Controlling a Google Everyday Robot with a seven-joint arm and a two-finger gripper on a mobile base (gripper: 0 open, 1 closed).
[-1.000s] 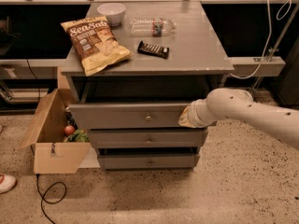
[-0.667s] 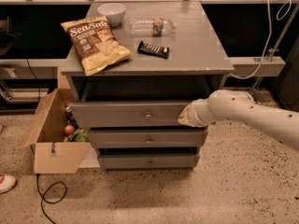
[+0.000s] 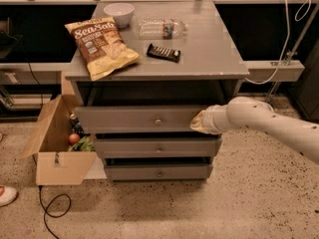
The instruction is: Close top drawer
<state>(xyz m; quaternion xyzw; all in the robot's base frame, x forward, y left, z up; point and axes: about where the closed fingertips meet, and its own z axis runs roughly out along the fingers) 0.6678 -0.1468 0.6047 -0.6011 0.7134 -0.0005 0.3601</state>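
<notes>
Pressed to the right end of the top drawer's front panel, my gripper (image 3: 198, 122) touches the wood; the gripper is closed. The top drawer (image 3: 124, 119) is a wide grey box with the tallest front of the three and one small round metal knob (image 3: 158, 121) at its centre. It sits just under the grey tabletop (image 3: 214, 59) and stands out toward the camera, forward of the two lower drawers (image 3: 159, 147), with a dark gap above it. My arm (image 3: 264, 123) comes in from the right, low and nearly level, sloping slightly up to the wrist. Against a second ago, gripper and drawer front sit slightly further back toward the cabinet.
</notes>
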